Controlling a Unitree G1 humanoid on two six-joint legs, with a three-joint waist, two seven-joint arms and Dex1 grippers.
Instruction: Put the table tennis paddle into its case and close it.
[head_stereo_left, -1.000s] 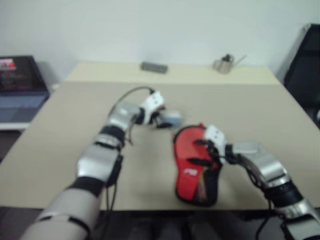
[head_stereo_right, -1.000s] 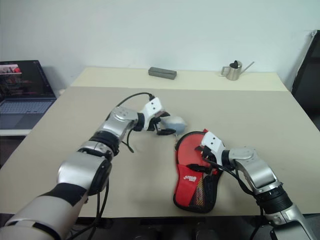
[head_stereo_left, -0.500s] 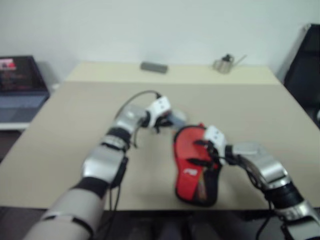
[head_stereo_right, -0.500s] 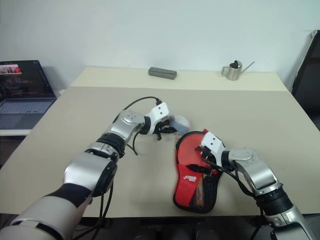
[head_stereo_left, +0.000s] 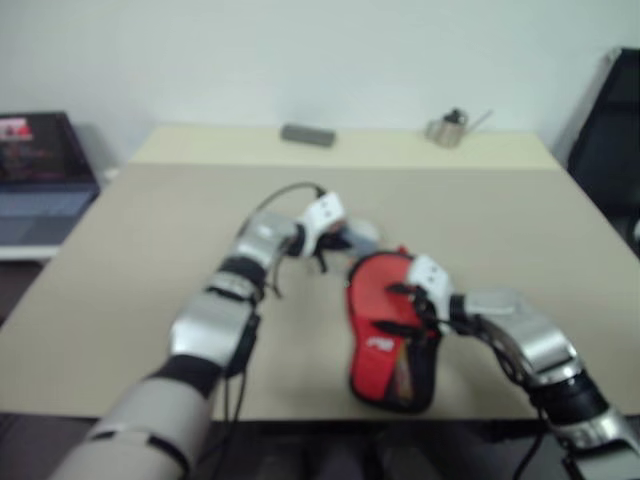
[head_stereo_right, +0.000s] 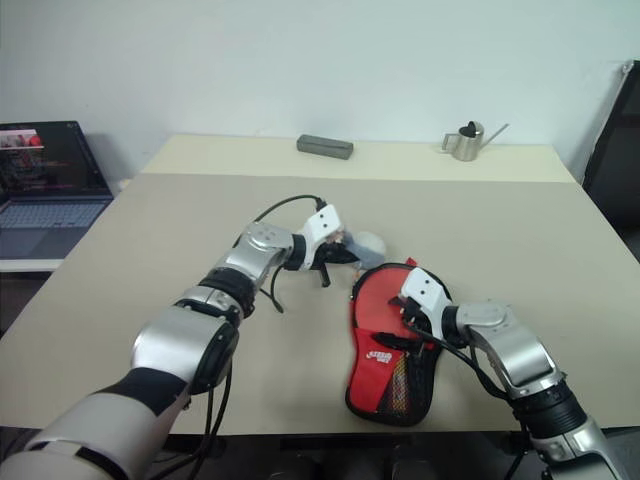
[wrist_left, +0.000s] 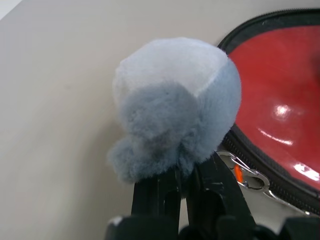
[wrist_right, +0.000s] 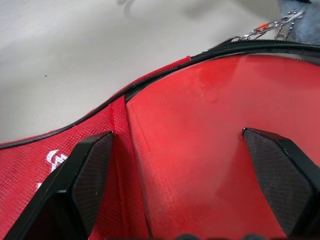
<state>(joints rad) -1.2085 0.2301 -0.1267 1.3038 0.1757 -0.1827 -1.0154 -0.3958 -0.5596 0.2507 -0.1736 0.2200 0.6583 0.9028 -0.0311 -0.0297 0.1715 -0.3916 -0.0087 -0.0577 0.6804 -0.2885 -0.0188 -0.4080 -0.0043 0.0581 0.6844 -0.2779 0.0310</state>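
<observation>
Far L: open laptop (head_stereo_right: 45, 185) on a side desk, off the beige table (head_stereo_right: 150, 240). L gripper (head_stereo_right: 335, 258) reaches fwd over table centre, fingers (wrist_left: 160, 192) pinched fully together on a grey-and-white plush pom-pom (wrist_left: 175, 107) that hangs off a small metal chain (wrist_left: 247, 176) at the case's zip end; pom-pom sits on the table just beside the round top of the case. Case (head_stereo_right: 385, 345) lies near the front table edge, R of centre, red face w/ white mark up, black edge, zip part open. Paddle (wrist_right: 210, 150) is inside it, not visible. R gripper (head_stereo_right: 412, 318) over the case, fingers (wrist_right: 92, 172) spread wide, resting on the red face, not clamped on anything. Back of table: grey flat block (head_stereo_right: 324, 146) centre, small metal watering can (head_stereo_right: 465, 140) to the R.
</observation>
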